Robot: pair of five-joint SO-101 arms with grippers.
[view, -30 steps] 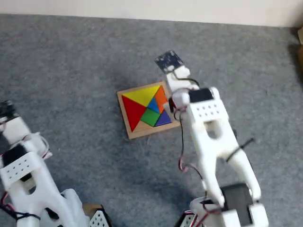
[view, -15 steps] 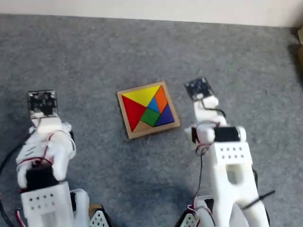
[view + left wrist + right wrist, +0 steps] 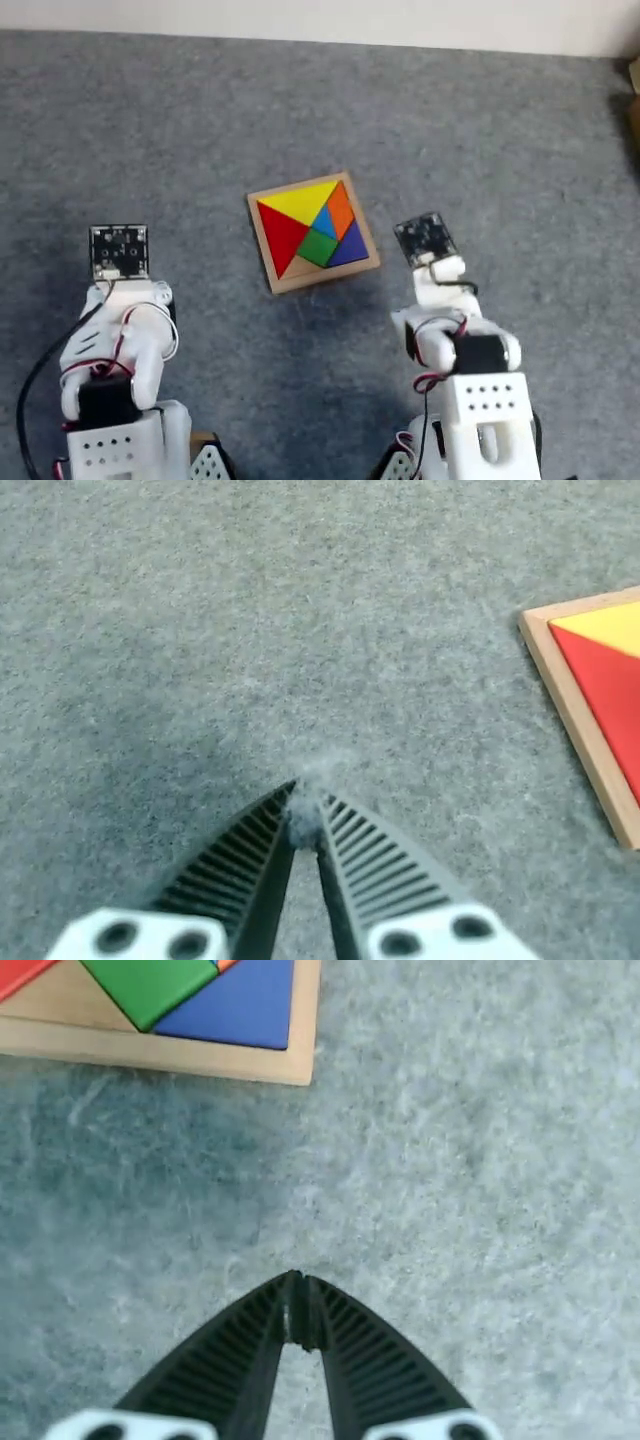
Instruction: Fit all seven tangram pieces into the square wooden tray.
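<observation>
Tray: the square wooden tray (image 3: 271, 254) lies flat about the middle of the grey surface (image 3: 200, 120), turned a little so that none of its sides runs parallel to the surface's edges.
Pieces: the coloured pieces sit inside the tray, edge to edge. A yellow triangle (image 3: 300, 203) lies toward the far edge of the tray and a red triangle (image 3: 280, 238) toward the left edge. A green square (image 3: 318, 247) sits near the tray's middle, with a small blue triangle (image 3: 325, 220) just beyond it. An orange piece (image 3: 342, 208) and a violet-blue triangle (image 3: 348, 248) lie along the tray's right side. I cannot tell from these views whether all seven pieces are there.
Left arm: the left arm (image 3: 110, 350) stands near the surface's near-left corner, well apart from the tray.
Left gripper: the left gripper (image 3: 305, 815) points down at bare surface, its fingertips pressed together with nothing between them. A corner of the tray shows off to one side.
Right arm: the right arm (image 3: 460, 350) stands by the near edge, right of the tray.
Right gripper: the right gripper (image 3: 300, 1310) is closed to a point and empty, above bare surface near the tray's corner where the violet-blue triangle sits, not touching the rim.
</observation>
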